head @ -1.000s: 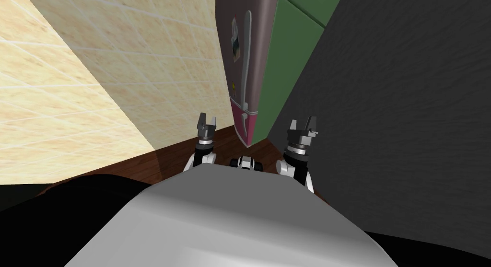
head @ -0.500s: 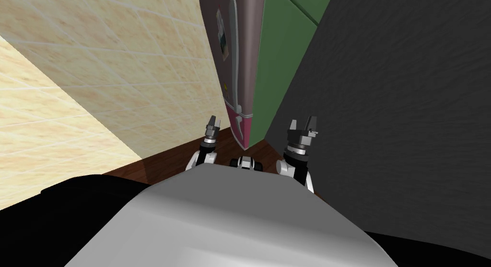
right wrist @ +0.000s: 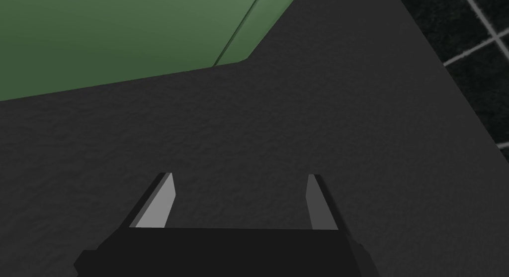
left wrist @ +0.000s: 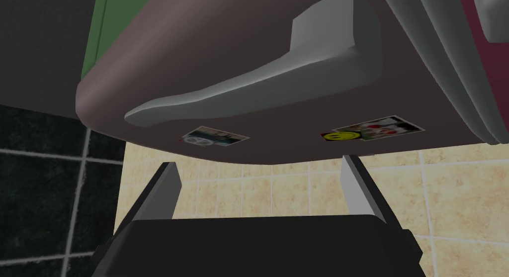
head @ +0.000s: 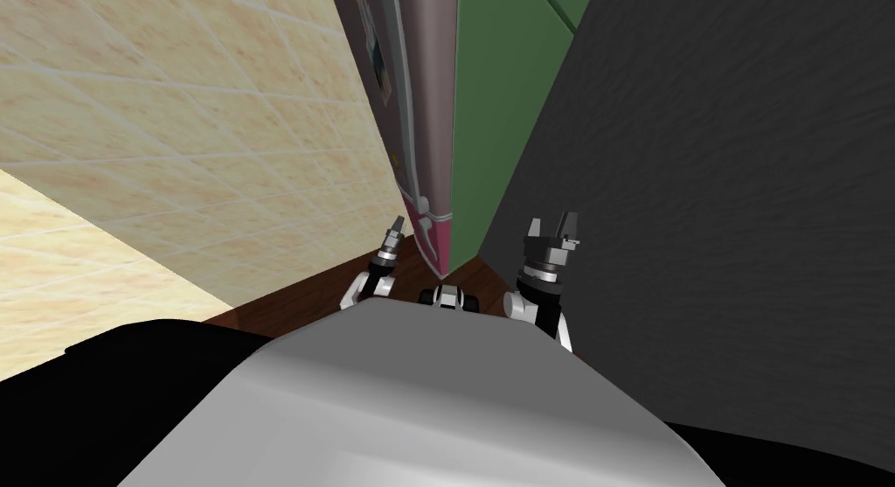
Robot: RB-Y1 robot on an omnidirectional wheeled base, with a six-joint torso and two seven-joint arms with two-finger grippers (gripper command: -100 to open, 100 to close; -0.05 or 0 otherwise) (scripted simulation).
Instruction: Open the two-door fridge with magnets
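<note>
Upper centre, the fridge (head: 433, 97) fills the gap between tiled wall (head: 201, 114) and green panel (head: 498, 114). Our left gripper (left wrist: 258, 162), fingers wide and empty, points at its handle (left wrist: 278, 85) and magnets (left wrist: 373, 130); our right gripper (head: 551, 221), likewise wide, faces a dark wall (head: 717, 202).

The left claw (left wrist: 258, 162) holds its two fingers wide apart with nothing between them. At its twelve o'clock is a mauve-brown fridge door (left wrist: 209, 45) with a pale grey handle (left wrist: 278, 75) running across it. Near the door's edge are three magnets: a photo magnet (left wrist: 214, 137) at the claw's eleven o'clock and a smiley magnet (left wrist: 372, 130) and another photo at one o'clock. A crimson panel (left wrist: 489, 65) lies at two o'clock, a green panel (left wrist: 99, 35) at ten, and black tiles (left wrist: 44, 189) at nine. Behind the fingers is a beige tiled wall (left wrist: 258, 189).
</note>
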